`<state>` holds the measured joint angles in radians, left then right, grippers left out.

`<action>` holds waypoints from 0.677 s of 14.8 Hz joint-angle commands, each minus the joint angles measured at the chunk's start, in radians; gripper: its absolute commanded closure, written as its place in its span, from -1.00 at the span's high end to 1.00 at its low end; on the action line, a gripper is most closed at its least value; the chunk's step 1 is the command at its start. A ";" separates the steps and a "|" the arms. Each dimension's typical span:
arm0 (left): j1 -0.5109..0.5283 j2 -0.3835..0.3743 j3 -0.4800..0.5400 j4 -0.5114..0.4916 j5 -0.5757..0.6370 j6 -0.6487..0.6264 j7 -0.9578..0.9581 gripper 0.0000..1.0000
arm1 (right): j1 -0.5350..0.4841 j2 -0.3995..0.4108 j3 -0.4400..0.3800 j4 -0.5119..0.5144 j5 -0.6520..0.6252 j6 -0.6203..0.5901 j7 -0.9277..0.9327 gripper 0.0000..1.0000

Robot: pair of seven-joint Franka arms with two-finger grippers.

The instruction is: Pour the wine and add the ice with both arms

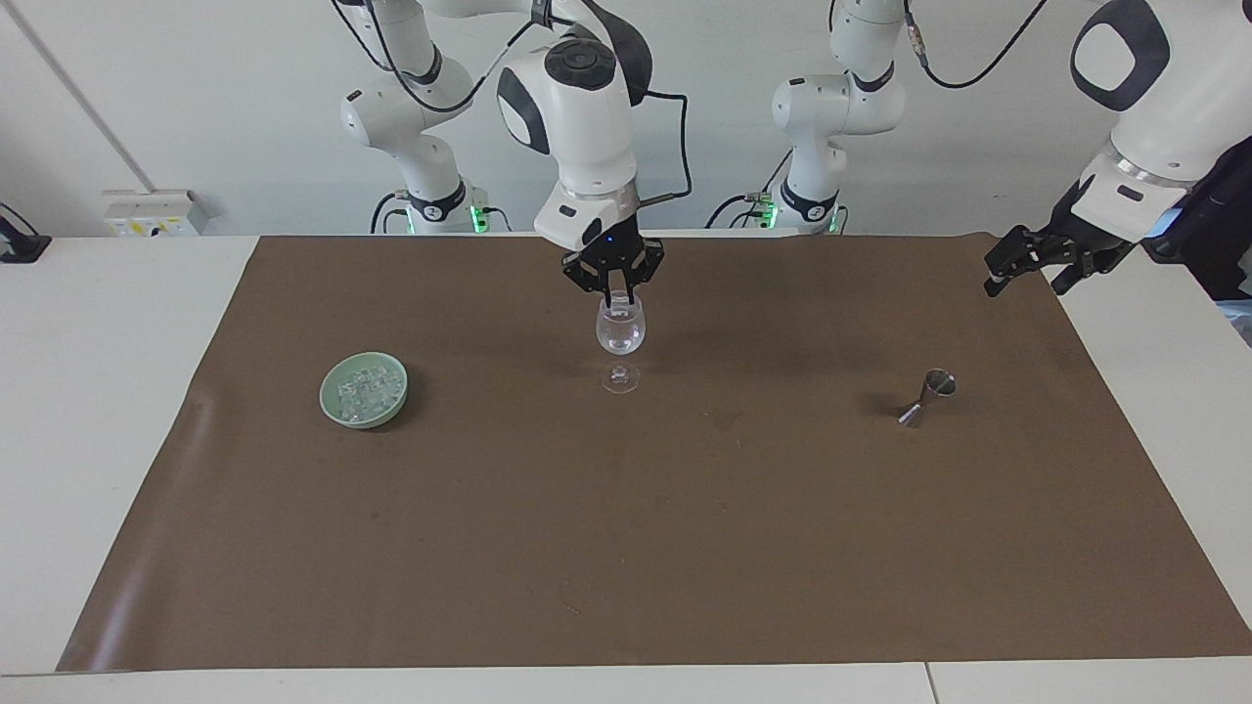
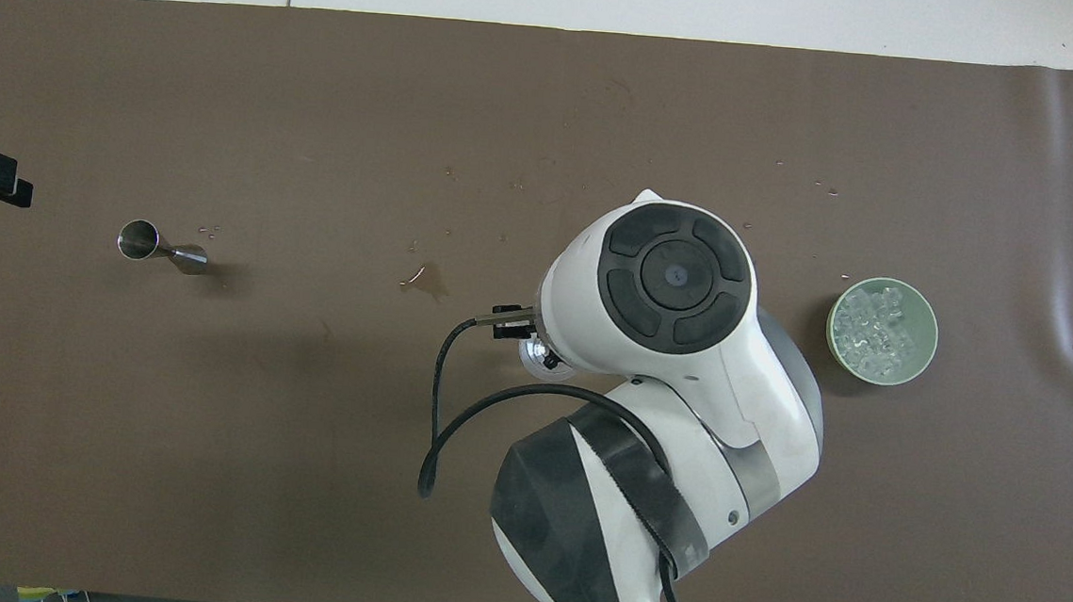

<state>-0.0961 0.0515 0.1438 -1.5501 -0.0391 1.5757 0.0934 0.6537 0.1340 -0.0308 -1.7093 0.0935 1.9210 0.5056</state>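
wine glass [image 1: 620, 332], bowl [image 1: 364, 389], jigger [image 1: 929, 394] well apart

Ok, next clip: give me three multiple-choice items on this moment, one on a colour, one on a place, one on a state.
1. What colour is the dish holding the ice? A red; B green; C blue.
2. What is the right tool over? A the dish; B bare mat; C the wine glass.
3. How is the left tool? A open, empty; B shut on an ice piece; C shut on the glass.
Key: 1 B, its rim is pale green. 2 C, it is shut on one cube and hangs at the glass's rim. 3 A, its fingers stand apart with nothing between.
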 commanded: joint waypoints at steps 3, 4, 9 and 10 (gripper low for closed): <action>0.012 -0.024 -0.035 -0.010 0.027 -0.002 0.000 1.00 | 0.009 -0.045 0.005 -0.081 0.012 0.004 0.030 -0.54; 0.016 -0.025 -0.042 -0.016 0.028 -0.003 -0.001 1.00 | 0.009 -0.048 0.005 -0.084 0.012 0.000 0.030 -0.53; 0.124 -0.038 -0.173 -0.022 0.028 -0.052 0.000 1.00 | 0.012 -0.057 0.008 -0.096 0.014 -0.007 0.060 -0.31; 0.122 -0.038 -0.173 -0.022 0.027 -0.052 0.002 1.00 | 0.012 -0.059 0.009 -0.096 0.014 -0.010 0.062 -0.09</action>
<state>0.0002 0.0373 -0.0048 -1.5511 -0.0315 1.5350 0.0926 0.6659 0.1056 -0.0261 -1.7760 0.0951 1.9170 0.5432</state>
